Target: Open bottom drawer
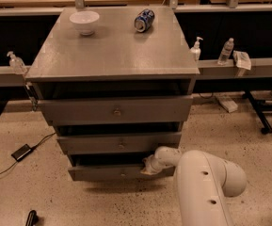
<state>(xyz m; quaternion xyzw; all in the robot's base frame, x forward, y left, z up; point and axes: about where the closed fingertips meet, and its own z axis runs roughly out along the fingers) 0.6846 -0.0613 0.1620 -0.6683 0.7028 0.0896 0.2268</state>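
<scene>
Grey three-drawer cabinet centre frame. Lowest of three, bottom drawer sits lower centre, small round knob mid-front, dark gap above its front. White arm comes in from lower right. Claw at right part of that drawer's upper edge, against front; wide or narrow, cannot tell. White bowl and blue can, can on its side, well apart on cabinet top, upper frame. Black power adapter on floor, left.

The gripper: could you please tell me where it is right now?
In the camera view, the gripper sits low, at the right end of the bottom drawer, just below the middle drawer.
</scene>
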